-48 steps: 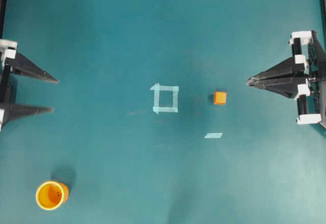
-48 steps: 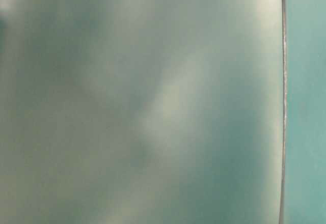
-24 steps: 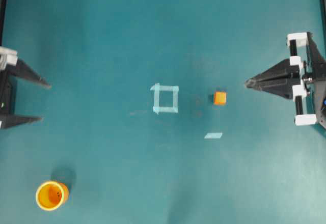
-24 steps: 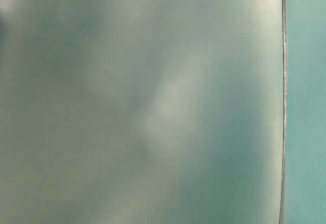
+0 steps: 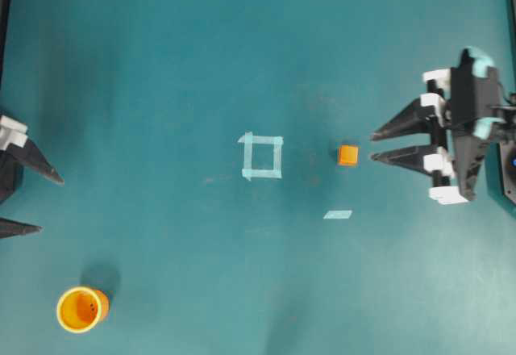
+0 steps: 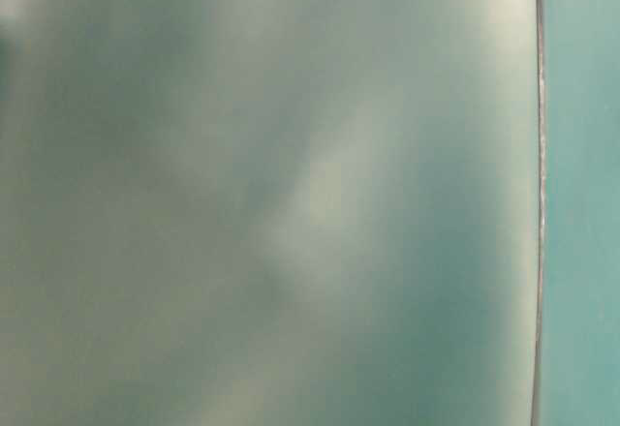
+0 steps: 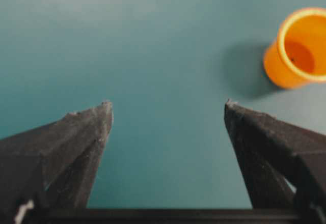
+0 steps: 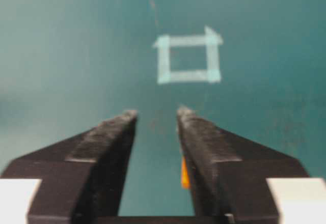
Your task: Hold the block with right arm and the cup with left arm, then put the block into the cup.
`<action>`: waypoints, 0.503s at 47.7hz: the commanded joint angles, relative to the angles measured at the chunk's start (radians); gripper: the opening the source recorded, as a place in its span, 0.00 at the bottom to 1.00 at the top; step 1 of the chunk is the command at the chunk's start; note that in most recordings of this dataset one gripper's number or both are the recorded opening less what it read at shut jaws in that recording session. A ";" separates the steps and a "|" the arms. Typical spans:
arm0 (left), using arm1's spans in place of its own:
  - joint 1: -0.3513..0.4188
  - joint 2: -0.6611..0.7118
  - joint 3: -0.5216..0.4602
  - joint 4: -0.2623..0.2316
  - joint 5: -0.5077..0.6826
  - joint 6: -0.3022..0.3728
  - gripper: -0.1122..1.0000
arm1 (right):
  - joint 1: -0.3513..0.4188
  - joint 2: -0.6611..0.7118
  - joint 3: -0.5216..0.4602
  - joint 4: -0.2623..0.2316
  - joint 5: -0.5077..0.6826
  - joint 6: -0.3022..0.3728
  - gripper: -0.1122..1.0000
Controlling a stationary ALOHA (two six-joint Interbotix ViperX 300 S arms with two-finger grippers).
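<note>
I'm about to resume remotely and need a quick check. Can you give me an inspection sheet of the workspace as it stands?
Surface: flat teal table, no spills seen.
Job's things: small orange cube block resting on the table right of centre; yellow-rimmed orange plastic cup at the lower left, upright, nothing seen in it.
Clutter: pale blue tape square at centre; loose pale blue tape strip below the block.
Grippers: left gripper open, short of the cup; right gripper open, tips just right of the block, not touching it.
Cables: nothing seen.
Surroundings: table-level view is blurred; nothing can be told from it.
</note>
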 commanded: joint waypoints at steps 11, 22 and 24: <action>-0.141 0.060 -0.005 0.002 -0.083 -0.104 0.87 | 0.002 0.173 -0.092 0.000 0.029 0.002 0.57; -0.190 0.106 -0.005 0.000 -0.095 -0.201 0.87 | 0.002 0.282 -0.149 0.000 0.112 0.000 0.57; -0.195 0.120 -0.005 0.000 -0.095 -0.239 0.87 | 0.000 0.293 -0.152 -0.002 0.118 0.002 0.57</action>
